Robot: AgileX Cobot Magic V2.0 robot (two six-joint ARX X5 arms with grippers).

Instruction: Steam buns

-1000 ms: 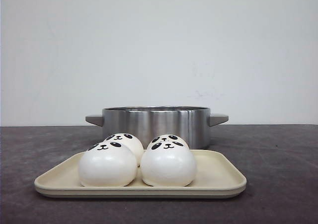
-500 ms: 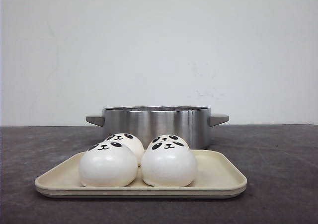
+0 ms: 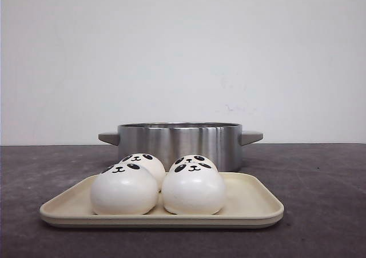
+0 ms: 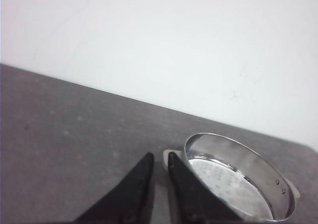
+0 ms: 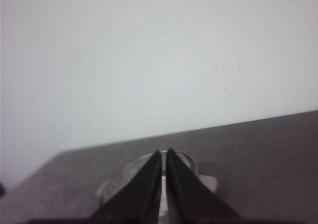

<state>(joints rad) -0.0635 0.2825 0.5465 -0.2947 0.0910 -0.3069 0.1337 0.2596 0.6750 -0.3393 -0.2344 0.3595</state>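
Four white panda-faced buns sit on a beige tray (image 3: 254, 203) at the front of the table: front left bun (image 3: 124, 190), front right bun (image 3: 193, 191), back left bun (image 3: 146, 161) and back right bun (image 3: 194, 160). Behind them stands a steel steamer pot (image 3: 180, 141). Neither gripper shows in the front view. In the left wrist view my left gripper (image 4: 160, 156) is shut and empty above the table, next to the pot (image 4: 266, 172). In the right wrist view my right gripper (image 5: 164, 152) is shut and empty, with the pot (image 5: 124, 177) behind its fingers.
The pot has two side handles (image 3: 251, 137) and a perforated plate (image 4: 223, 182) inside. The table top (image 3: 320, 183) is dark grey, with a white wall behind it.
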